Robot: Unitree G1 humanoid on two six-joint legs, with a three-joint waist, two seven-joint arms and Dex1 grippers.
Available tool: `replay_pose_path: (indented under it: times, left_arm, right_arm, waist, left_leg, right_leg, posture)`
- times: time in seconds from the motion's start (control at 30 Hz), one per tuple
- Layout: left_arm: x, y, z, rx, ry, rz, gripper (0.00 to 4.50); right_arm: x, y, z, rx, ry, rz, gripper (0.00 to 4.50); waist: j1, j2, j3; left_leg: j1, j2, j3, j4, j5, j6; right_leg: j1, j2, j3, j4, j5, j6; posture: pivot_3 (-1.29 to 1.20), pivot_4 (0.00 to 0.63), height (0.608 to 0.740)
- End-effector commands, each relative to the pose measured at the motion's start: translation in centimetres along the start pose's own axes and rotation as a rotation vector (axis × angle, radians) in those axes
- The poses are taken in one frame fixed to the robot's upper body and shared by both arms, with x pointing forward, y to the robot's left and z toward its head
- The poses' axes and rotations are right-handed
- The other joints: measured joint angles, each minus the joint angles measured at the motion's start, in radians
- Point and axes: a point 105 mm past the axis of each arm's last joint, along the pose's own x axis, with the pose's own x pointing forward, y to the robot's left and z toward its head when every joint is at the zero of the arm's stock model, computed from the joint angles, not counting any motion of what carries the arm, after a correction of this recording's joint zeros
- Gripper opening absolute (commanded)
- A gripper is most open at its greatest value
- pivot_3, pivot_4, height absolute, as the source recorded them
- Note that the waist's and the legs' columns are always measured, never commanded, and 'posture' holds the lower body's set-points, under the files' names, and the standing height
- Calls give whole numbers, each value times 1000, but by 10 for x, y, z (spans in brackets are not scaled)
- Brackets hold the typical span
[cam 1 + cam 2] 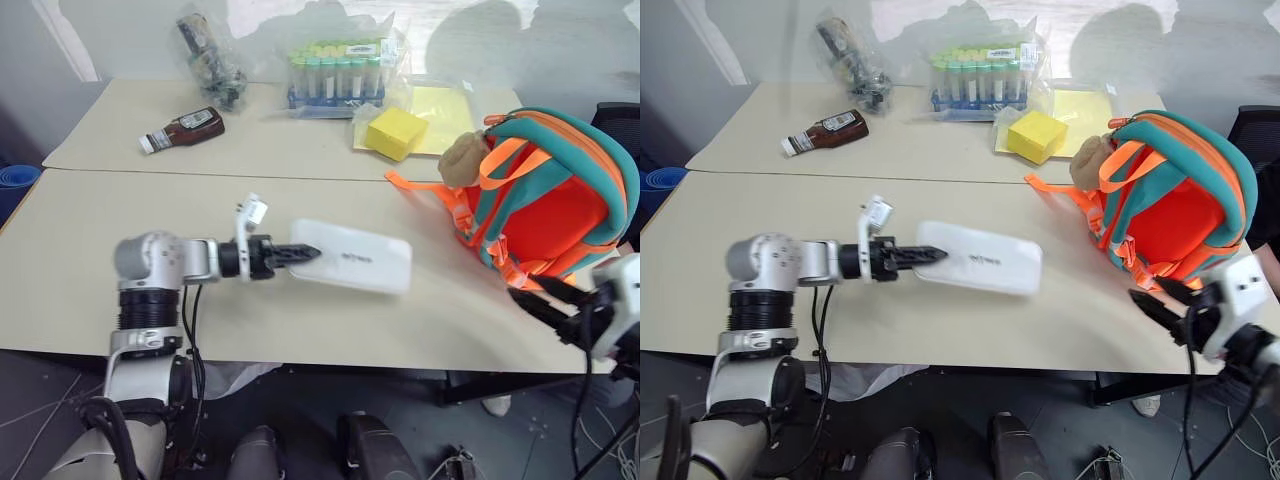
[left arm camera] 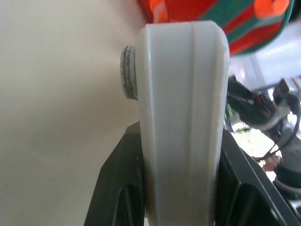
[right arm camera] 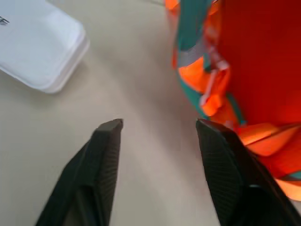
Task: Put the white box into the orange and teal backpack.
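Nearest of all sits the right gripper [image 1: 545,300], low at the table's [image 1: 120,300] front edge just beside the base of the orange and teal backpack [image 1: 560,190]; its two black fingers [image 3: 106,155] stand well apart with nothing between them, so it looks free to steady or open the bag, which I judge to be its job next. Left of the backpack, the left gripper [image 1: 300,254] pinches one short end of the white box [image 1: 355,258], its jaws narrowed onto the case from either side; the box juts out toward the backpack, and its blurred outline and the shadow under it suggest it is raised off the tabletop (I cannot say for certain). Held by that end, the long body leads the way, which suits sliding it into an opening. The backpack itself stands upright with its teal top uppermost and a tan plush charm [image 1: 462,158] hanging on the side facing the box; I cannot tell whether the zip is open. Left of the backpack, toward the back of the table, lie a yellow block [image 1: 396,132], a rack of tubes [image 1: 340,75] and a sauce bottle [image 1: 185,129]
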Motion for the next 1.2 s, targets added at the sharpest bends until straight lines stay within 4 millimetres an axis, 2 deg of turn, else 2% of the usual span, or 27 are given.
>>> replay_pose_path:
  times: [0.03,0.1,0.3,0.43,0.5,0.6,0.8,0.87,0.97,1.07,1.13,1.2]
  left_arm:
    - [-13,-28,23,90,-87,-86,1282]
    - [-22,-32,30,104,-121,-101,1282]
    - [-34,-44,46,148,-188,-124,1282]
    - [-33,-45,48,171,-195,-103,1282]
    - [-33,-44,48,176,-198,-90,1282]
    - [-34,-42,47,186,-204,-69,1282]
    - [-43,-38,52,208,-249,-26,1282]
    - [-44,-36,53,218,-253,-11,1282]
    - [-44,-35,53,228,-247,5,1282]
    - [-48,-34,69,264,-324,22,1282]
    - [-55,-32,92,268,-449,51,1282]
    - [-57,-35,106,286,-507,41,1282]
  right_arm:
    - [3,-8,22,36,-98,-74,3994]
    - [18,-6,30,73,-143,-86,4497]
    - [83,-4,52,172,-206,-95,4500]
    - [118,-2,62,206,-236,-101,4500]
    - [127,-4,64,204,-245,-112,4500]
    - [134,-2,67,166,-265,-107,3883]
    - [128,8,79,141,-321,-25,1782]
    - [127,16,81,119,-324,28,992]
    - [125,32,79,62,-312,129,78]
    - [117,59,83,44,-313,302,34]
    - [106,78,90,31,-327,421,34]
    - [98,92,96,33,-324,499,34]
  waist:
    - [-3,0,0]
    - [-8,0,0]
    - [-14,0,0]
    - [-13,1,1]
    - [-11,1,1]
    - [-9,1,1]
    - [-14,2,1]
    - [-16,2,1]
    - [-17,2,1]
    - [-16,2,2]
    - [-13,3,2]
    - [-13,2,2]
  left_leg:
    - [0,0,0,0,0,0]
    - [0,-1,1,0,0,1]
    - [0,0,1,-1,0,-1]
    - [-1,0,2,-1,0,-1]
    - [-1,0,3,-1,0,-1]
    - [-2,0,2,-1,0,-1]
    - [-2,1,3,-1,0,-1]
    - [-1,1,4,-1,1,-2]
    - [-1,2,3,-1,1,-3]
    - [-1,2,3,-1,1,-3]
    - [-1,2,3,-1,1,-3]
    - [-1,2,3,-1,2,-3]
  right_leg:
    - [0,-1,0,0,0,0]
    - [0,-1,0,0,0,0]
    - [-1,0,0,0,0,0]
    - [-2,0,0,0,0,0]
    - [-3,-1,1,-1,0,0]
    - [-3,-1,0,-2,0,0]
    - [-3,0,0,-1,0,0]
    - [-3,0,0,0,0,0]
    - [-3,1,0,0,0,0]
    - [-3,1,0,0,0,0]
    - [-3,1,0,0,0,0]
    - [-3,1,-1,0,0,0]
  posture:
    - [0,150,740]
    - [0,150,740]
    - [0,150,740]
    - [0,150,740]
    - [0,150,740]
    - [0,150,740]
    - [0,150,740]
    - [0,150,740]
    - [0,150,740]
    - [0,150,740]
    - [0,150,740]
    - [0,150,740]
